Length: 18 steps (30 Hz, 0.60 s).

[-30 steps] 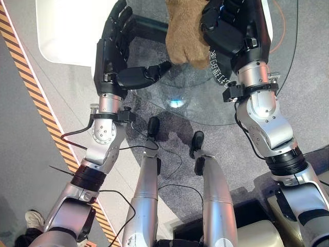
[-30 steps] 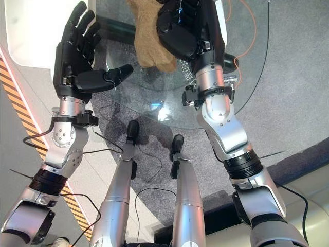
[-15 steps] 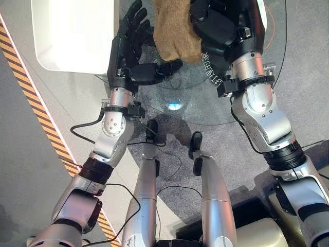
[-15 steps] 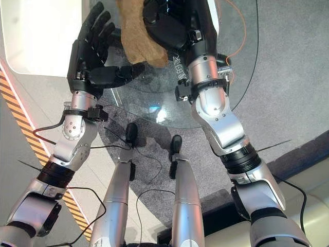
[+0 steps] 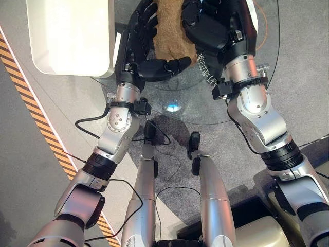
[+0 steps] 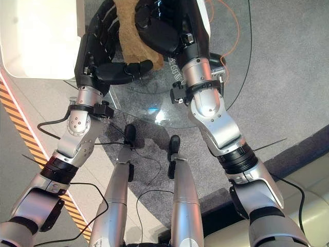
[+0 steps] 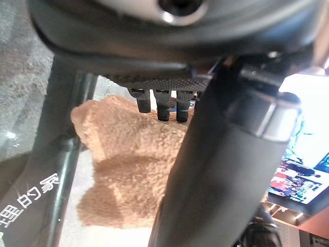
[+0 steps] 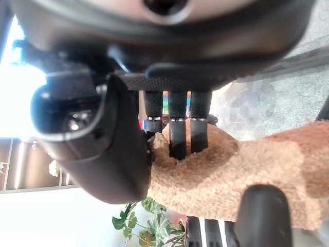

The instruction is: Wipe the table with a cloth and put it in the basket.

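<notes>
A round glass tabletop stood before the robot, with a white basket just beside its left edge, and above the glass a tan fluffy cloth hung between the two hands. The right hand had its fingers curled round the cloth's upper part, gripping it. The left hand stood just to the cloth's left with fingers nearly straight against the fabric and its thumb reaching across under the cloth's lower edge, not clamped on it.
</notes>
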{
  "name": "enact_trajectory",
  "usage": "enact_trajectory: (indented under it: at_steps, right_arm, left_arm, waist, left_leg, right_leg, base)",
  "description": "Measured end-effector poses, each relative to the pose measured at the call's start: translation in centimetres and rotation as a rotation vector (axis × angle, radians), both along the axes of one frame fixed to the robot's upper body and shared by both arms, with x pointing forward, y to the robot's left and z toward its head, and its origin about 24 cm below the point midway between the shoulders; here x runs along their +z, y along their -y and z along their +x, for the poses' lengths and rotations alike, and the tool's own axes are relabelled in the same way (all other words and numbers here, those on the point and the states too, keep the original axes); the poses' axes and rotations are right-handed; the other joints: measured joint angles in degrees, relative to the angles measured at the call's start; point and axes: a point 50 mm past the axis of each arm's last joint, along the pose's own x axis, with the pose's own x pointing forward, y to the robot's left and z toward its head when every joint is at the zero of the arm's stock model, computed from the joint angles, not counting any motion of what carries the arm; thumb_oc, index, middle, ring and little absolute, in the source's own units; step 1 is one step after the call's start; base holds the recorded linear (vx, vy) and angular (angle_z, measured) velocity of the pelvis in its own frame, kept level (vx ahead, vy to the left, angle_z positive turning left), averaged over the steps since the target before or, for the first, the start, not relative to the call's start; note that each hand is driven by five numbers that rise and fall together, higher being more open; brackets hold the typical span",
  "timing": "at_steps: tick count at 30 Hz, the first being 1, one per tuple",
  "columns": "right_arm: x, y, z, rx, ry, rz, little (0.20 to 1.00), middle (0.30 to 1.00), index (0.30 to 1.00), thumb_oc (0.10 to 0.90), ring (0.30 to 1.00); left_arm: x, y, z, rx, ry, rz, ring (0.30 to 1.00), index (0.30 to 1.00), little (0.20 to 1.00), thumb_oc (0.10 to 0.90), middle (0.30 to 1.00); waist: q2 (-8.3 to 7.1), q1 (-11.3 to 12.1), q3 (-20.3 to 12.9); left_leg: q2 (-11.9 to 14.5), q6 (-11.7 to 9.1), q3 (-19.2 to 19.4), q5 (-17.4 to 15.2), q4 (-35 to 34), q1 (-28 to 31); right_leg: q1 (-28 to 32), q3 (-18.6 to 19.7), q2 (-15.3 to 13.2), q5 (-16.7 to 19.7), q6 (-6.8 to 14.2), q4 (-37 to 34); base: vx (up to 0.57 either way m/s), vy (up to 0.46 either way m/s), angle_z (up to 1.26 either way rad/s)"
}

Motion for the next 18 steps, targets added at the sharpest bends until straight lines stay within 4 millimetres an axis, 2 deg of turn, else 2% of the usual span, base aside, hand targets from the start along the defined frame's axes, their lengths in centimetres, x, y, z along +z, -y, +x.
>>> enact_trajectory:
  at_steps: [6,18]
  right_arm:
    - [0.09,-0.17,-0.04,0.010,0.003,-0.003,0.200,0.300,0.300,0.100,0.300]
    - [-0.01,-0.59,-0.07,0.027,-0.003,0.008,0.200,0.300,0.300,0.100,0.300]
  left_arm:
    - [0.54,0.73,0.09,-0.006,0.003,0.020,0.900,0.900,0.900,0.800,0.900]
    - [0.29,0.30,0.92,0.062,-0.018,0.049,0.900,0.900,0.900,0.800,0.900]
  waist:
    - [-0.02,-0.02,-0.01]
    - [-0.07,-0.05,0.00]
  left_leg:
    - [0.02,0.00,0.03,-0.01,-0.03,0.44]
    - [0.02,0.01,0.08,-0.01,-0.02,0.48]
  right_leg:
    - [0.44,0.01,0.00,0.00,0.00,-0.02]
    - [0.45,0.06,0.00,0.00,0.00,0.03]
  base:
    - [0.00,0.000,0.00]
    - [0.00,0.000,0.00]
